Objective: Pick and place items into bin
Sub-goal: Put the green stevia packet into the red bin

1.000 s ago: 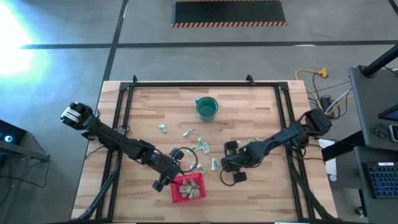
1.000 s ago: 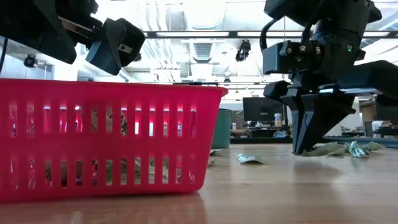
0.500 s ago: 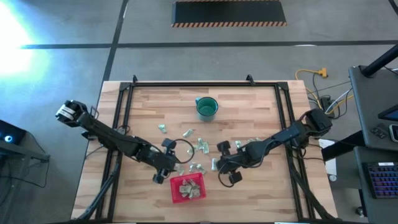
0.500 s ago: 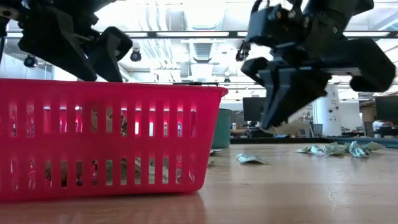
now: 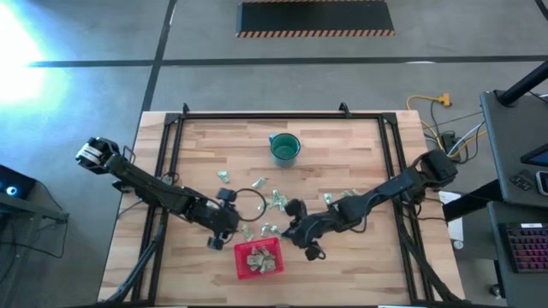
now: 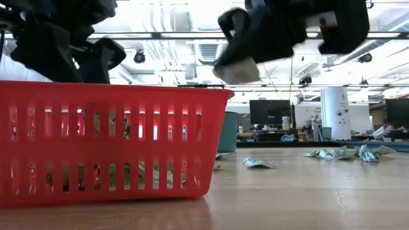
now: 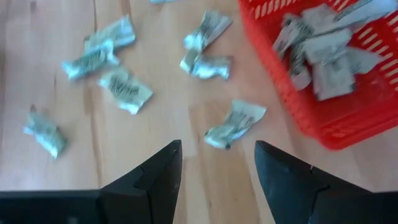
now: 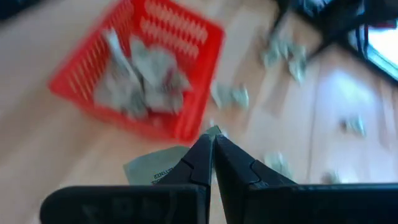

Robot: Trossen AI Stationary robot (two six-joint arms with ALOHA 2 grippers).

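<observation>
The red bin (image 5: 239, 262) stands near the table's front edge and holds several pale green packets (image 7: 323, 56). More packets (image 5: 276, 201) lie loose on the wood beyond it. My right gripper (image 5: 287, 232) hangs just right of the bin, shut on one packet (image 8: 155, 169), which the low view shows above the bin's rim (image 6: 238, 70). My left gripper (image 7: 217, 163) is open over the table left of and beyond the bin, with nothing between its fingers; a loose packet (image 7: 235, 123) lies ahead of them. My right gripper pinches the packet by one edge (image 8: 189, 160) between its two shut fingers. The fingers slant downward from the table's right side. The rest of the packet sticks out to one side of the fingers, lifted clear of the table and higher than the bin's wall (image 6: 96, 147).
A round teal cup (image 5: 284, 148) stands at the far middle of the table. A black cable loop on my left arm hangs above the table. More packets (image 6: 348, 153) are scattered at the right. Black frame rails (image 5: 175, 145) run along the table's sides.
My right gripper has risen from the table and gone left toward the bin, tipping up from pointing down, carrying the packet clear of the wood. My left gripper has drawn back from above the bin toward the far edge and turned, staying open.
</observation>
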